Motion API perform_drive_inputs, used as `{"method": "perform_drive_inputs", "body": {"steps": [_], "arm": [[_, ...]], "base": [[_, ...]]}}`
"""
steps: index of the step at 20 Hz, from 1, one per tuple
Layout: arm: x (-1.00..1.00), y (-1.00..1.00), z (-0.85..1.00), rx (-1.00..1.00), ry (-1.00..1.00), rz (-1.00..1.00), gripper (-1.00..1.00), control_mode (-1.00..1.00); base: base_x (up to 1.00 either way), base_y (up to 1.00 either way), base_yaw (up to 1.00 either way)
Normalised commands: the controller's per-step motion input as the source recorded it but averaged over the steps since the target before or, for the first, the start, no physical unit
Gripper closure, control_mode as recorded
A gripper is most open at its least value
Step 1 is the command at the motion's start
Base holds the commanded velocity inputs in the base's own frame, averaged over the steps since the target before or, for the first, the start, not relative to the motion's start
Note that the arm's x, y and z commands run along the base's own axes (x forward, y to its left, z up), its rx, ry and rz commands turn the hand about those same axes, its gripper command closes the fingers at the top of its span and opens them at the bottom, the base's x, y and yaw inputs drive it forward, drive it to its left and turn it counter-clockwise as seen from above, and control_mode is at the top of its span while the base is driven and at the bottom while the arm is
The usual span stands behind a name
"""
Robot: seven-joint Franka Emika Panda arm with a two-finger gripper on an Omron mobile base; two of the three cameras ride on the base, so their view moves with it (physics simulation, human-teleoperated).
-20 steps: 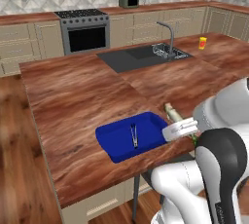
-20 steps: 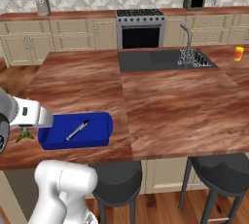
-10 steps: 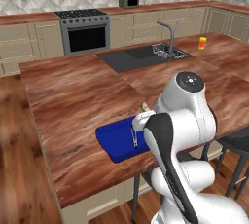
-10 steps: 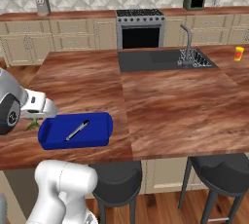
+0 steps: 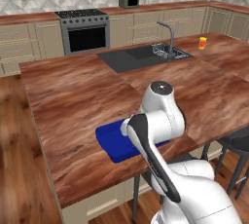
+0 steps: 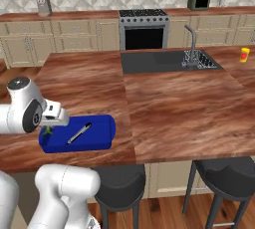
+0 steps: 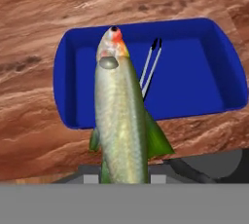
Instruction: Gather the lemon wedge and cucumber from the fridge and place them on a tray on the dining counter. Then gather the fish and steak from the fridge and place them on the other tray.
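The pincer [image 7: 124, 177] is closed narrowly on the slim silvery-green fish [image 7: 120, 121] with an orange head, holding it around the middle. The fish points toward the far rim of the small bright blue rectangular tray [image 7: 204, 72], above it. Inside this tray lies a pair of thin silvery tongs-like sticks [image 7: 150, 67]. The tray rests near the edge of the long reddish-brown wooden counter [image 6: 174, 108]. Far from the tray, beside the dark sink [image 6: 169, 59], stands a small yellow bottle [image 6: 244, 54]; its label cannot be read.
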Motion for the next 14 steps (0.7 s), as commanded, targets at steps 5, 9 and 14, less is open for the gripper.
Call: {"method": "perform_drive_inputs", "body": {"steps": [5, 9, 14], "arm": [[0.55, 0.3, -0.29, -0.02, 0.03, 0.0, 1.0, -1.0], [0.52, 0.27, -0.44, -0.05, 0.05, 0.0, 1.0, -1.0], [0.4, 0.22, -0.58, -0.04, 0.07, 0.0, 1.0, -1.0]], "base": [[0.0, 0.0, 0.0], [0.0, 0.0, 0.0], [0.0, 0.0, 0.0]]}}
